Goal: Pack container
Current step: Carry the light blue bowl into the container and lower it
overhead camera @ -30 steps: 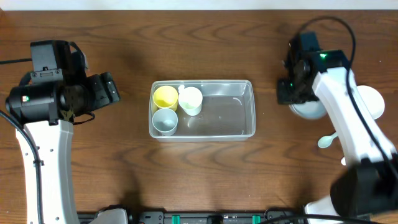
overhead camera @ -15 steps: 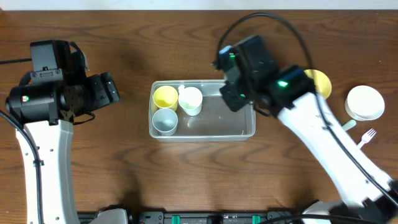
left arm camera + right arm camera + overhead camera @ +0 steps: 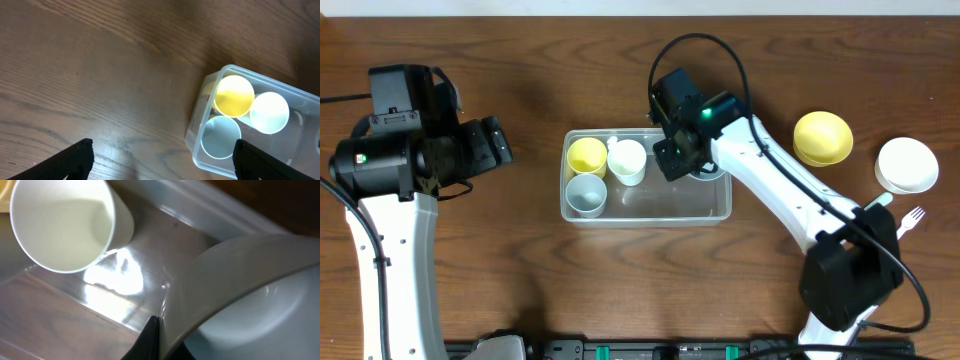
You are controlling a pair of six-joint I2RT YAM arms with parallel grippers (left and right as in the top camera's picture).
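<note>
The right hand (image 3: 686,160) is clamped on the rim of a pale grey round bowl (image 3: 250,290), its arm reaching down into the clear plastic rectangular container (image 3: 645,221) at the middle of the brown wooden bench (image 3: 520,270), near its far wall. The floor at the container's right end is bare. A white cup (image 3: 626,160), a yellow cup (image 3: 586,155) and a pale blue cup (image 3: 585,194) crowd its left end. The left hand (image 3: 162,160) hangs wide open to the left of the container, unmoved. A second ago the right hand was at the bench's right side, by the round white bowl (image 3: 906,164).

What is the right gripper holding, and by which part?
The right gripper holds a pale bowl, pinched at its rim, over the container. The left gripper is open and holds nothing.
</note>
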